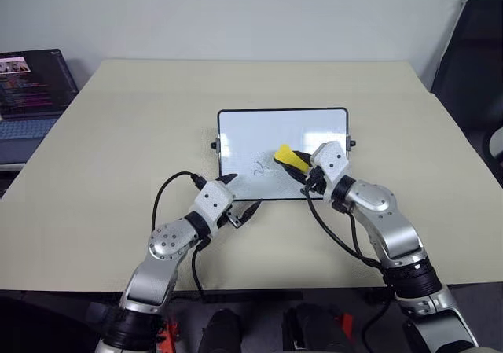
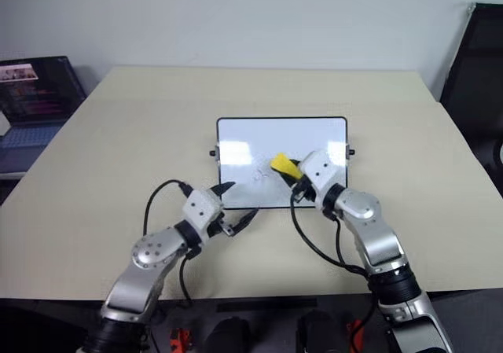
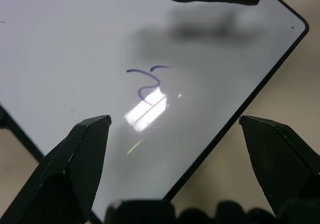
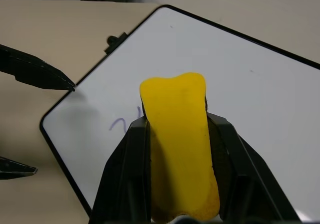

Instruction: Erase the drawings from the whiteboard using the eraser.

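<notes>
The small yellow block eraser [image 4: 179, 149] was clamped between the right gripper's [image 1: 308, 172] two black fingers, jaws clenched on its sides, yellow end sticking out past the tips. It hovered over the small glossy white rectangular whiteboard with thin black frame [image 1: 236, 126], over the board's near-right part; whether it touched the surface could not be told. Just beside the eraser, toward the robot's left, sat the remaining drawing, a thin dark-blue marker squiggle [image 3: 145, 82], unwiped and intact. The rest of the board looked clean apart from glare, so judged from this, most of the surface was blank and that one squiggle was what was left; the wipe over it was not yet done. Farther out on the same side, the left gripper [image 1: 241, 199] was released and empty, jaws spread wide, sitting at the board's near-left corner, one finger over the board, the other over the beige table [image 1: 118, 133], apparently placed to steady the frame but not visibly gripping it. Right arm reached forward with the forearm angled inward, gripper roughly level and pointing forward-left; left arm bent, gripper roughly level, pointing forward-right toward the board. A dark open laptop [image 1: 31, 93] stood well apart at the far left.
</notes>
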Robot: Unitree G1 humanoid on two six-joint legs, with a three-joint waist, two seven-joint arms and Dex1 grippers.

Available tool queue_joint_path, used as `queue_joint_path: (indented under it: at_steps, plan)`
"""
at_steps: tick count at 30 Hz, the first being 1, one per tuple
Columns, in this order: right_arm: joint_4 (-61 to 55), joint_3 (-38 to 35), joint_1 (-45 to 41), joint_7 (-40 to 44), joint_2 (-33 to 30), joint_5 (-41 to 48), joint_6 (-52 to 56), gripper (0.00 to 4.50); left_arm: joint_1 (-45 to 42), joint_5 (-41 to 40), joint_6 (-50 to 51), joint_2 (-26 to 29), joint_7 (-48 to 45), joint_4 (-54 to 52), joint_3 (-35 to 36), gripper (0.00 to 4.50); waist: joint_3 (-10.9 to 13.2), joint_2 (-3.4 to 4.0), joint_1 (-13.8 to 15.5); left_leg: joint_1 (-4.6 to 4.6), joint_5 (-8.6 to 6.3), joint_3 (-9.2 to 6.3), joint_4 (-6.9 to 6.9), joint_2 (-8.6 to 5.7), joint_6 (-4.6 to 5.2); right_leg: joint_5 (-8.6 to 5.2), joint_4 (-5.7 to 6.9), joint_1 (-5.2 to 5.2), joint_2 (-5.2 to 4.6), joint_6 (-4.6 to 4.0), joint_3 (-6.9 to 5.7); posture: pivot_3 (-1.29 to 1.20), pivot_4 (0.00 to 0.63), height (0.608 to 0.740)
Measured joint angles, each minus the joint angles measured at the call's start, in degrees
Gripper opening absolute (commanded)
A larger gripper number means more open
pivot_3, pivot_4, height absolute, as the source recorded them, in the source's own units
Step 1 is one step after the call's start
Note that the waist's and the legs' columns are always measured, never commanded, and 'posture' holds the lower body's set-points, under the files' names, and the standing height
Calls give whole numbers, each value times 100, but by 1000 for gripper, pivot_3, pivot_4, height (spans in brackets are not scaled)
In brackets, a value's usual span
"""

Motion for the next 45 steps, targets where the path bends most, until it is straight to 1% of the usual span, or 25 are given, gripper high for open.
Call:
queue_joint_path:
  at_steps: [7, 9, 13, 18, 26, 33, 38, 45]
  plan:
    - [364, 257, -410, -3, 351, -205, -299, 1165, 65, 111, -12, -45, 352, 31, 51, 4500, 0, 0, -4, -2, 0, -1, -3, 1, 0, 0, -3, -2, 1, -1, -1, 0, 150, 740]
    - [789, 486, -694, -105, 479, -509, -388, 1165, 33, 111, -31, 2, 352, 138, 91, 4500, 0, 0, -11, 0, 0, 1, -2, 1, 0, 0, 0, -2, 1, -1, 0, 0, 150, 740]
    - [1511, 775, -973, -213, 676, -900, -509, 1165, -84, 105, -31, 11, 335, 206, 104, 4500, 0, 0, -8, -4, 0, 0, -3, 1, 0, 0, -2, -3, 1, -2, -1, 0, 150, 740]
    - [2098, 791, -1219, -371, 733, -1125, -488, 1165, -186, 75, -20, 71, 273, 205, 132, 4500, 0, 0, -4, -7, 0, 1, -3, 0, 0, 0, -4, -4, -3, -3, -1, 0, 150, 740]
    - [2133, 796, -1269, -438, 785, -1292, -367, 1165, -328, 71, 61, 90, 191, 206, 139, 4500, 0, 0, -3, 1, 0, -2, 1, 0, 0, 1, 9, -1, -2, -3, -3, 0, 150, 740]
    - [1936, 615, -1218, -436, 417, -1290, -355, 1165, -407, 70, 75, 18, 194, 206, 115, 4500, -2, -2, 22, 3, 0, -1, 3, -5, 0, 1, 6, 4, -8, -1, -4, 0, 150, 740]
    - [1943, 584, -1199, -479, 403, -1290, -357, 1165, -407, 70, 83, 20, 194, 206, 117, 4500, -3, -3, 22, 8, 3, -2, 3, -5, 3, 1, 11, 7, -8, -2, -5, 0, 150, 740]
    - [1594, 680, -850, -325, 425, -1299, -235, 1165, -397, 68, 134, 23, 195, 188, 130, 4500, -5, -5, 2, 7, 2, 0, 1, -3, 3, 1, 3, 8, -8, -1, -2, 0, 150, 740]
